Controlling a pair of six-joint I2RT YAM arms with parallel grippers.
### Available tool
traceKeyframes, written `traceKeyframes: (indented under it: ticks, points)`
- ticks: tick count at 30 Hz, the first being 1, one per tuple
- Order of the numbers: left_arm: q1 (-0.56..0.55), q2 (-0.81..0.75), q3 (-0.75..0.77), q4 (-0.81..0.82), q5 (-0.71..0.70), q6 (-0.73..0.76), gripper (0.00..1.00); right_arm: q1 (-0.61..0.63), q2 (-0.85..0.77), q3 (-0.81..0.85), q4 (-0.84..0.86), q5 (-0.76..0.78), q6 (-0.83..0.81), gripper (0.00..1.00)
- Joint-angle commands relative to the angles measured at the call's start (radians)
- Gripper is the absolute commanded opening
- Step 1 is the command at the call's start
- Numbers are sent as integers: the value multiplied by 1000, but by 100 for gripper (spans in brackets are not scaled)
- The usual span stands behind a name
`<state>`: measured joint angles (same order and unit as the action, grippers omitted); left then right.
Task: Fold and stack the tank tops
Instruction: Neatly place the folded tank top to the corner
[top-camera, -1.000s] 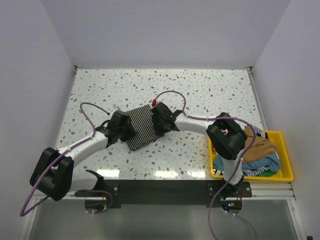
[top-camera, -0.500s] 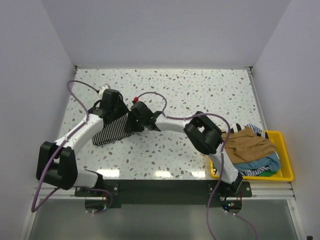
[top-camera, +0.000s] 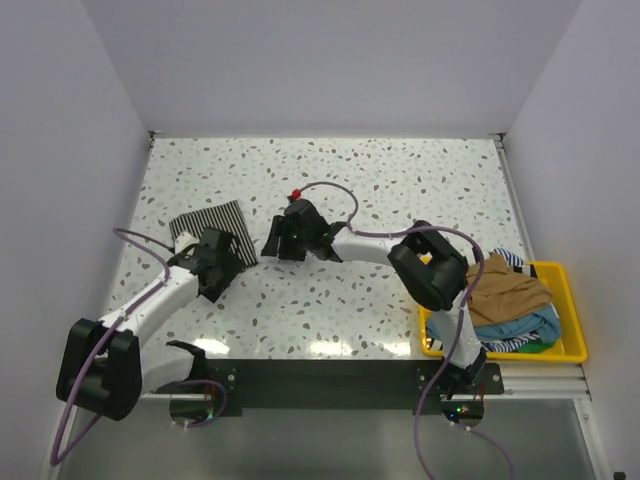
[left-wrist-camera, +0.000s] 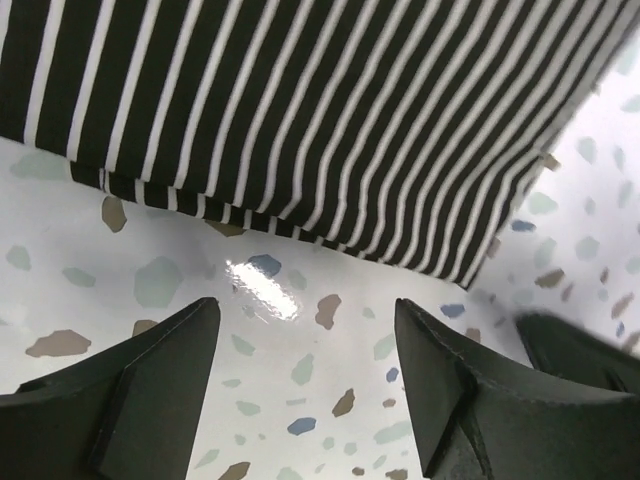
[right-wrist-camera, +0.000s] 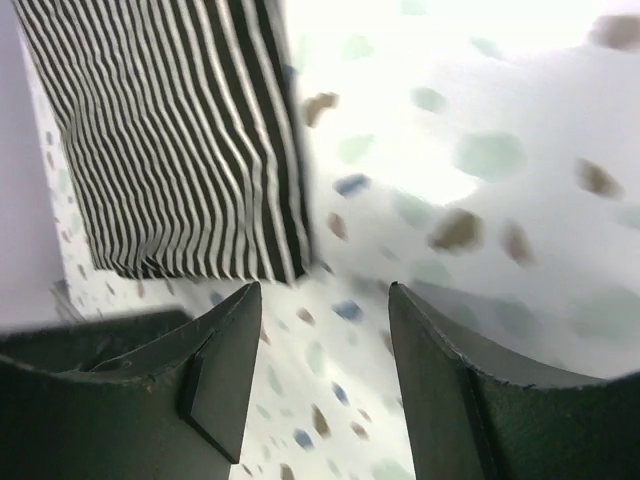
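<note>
1. Since half a second ago, both grippers have let go of the striped tank top (top-camera: 207, 222). It hung between them then and now lies folded on the table (top-camera: 420, 190).
2. Nearest, at the right, the yellow bin (top-camera: 573, 300) holds a tan-brown tank top (top-camera: 512, 292) heaped over a teal one (top-camera: 542, 325).
3. The left gripper (left-wrist-camera: 305, 320) stands wide and empty, just short of the striped top's near edge.
4. The right gripper (right-wrist-camera: 325, 300), jaws also apart and empty, sits to the right of that top, clear of it.
5. Farthest, the striped top rests flat near the table's left edge.
</note>
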<state>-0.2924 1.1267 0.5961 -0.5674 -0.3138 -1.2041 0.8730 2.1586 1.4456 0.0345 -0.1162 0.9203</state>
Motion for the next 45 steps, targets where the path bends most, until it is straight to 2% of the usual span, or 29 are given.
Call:
traceKeyframes:
  ticks: [1, 8, 12, 15, 17, 19, 26, 27, 30, 36, 39, 41, 45]
  points:
    - [2, 94, 33, 9, -50, -164, 77, -43, -196, -92, -11, 87, -54, 58]
    - [50, 278, 148, 58, -128, -167, 77, -55, -445, -303, -7, 141, -115, 58]
    - [130, 369, 183, 64, -143, -131, 77, -57, -555, -434, 2, 165, -133, 57]
    - [177, 412, 223, 63, -143, -54, 73, -55, -620, -497, 5, 167, -141, 57]
    - [199, 452, 264, 64, -140, 43, 65, -55, -655, -519, 2, 167, -143, 57]
    - [216, 461, 275, 60, -163, 96, 64, -55, -672, -540, 7, 167, -147, 56]
    - [272, 446, 281, 343, -228, 405, 64, -55, -677, -559, 28, 158, -164, 55]
    - [272, 476, 294, 368, -240, 485, 65, -57, -674, -562, 30, 155, -166, 55]
    - [276, 591, 427, 377, -290, 593, 65, -55, -666, -570, 48, 135, -166, 55]
    - [292, 792, 632, 367, -303, 701, 61, -55, -668, -568, 47, 118, -179, 54]
    - [338, 843, 694, 380, -281, 742, 58, -55, -683, -568, 35, 124, -198, 54]
    - [345, 837, 699, 377, -257, 750, 57, -55, -686, -571, 33, 125, -207, 54]
    - [343, 710, 628, 386, -187, 695, 57, -57, -692, -559, 15, 118, -215, 54]
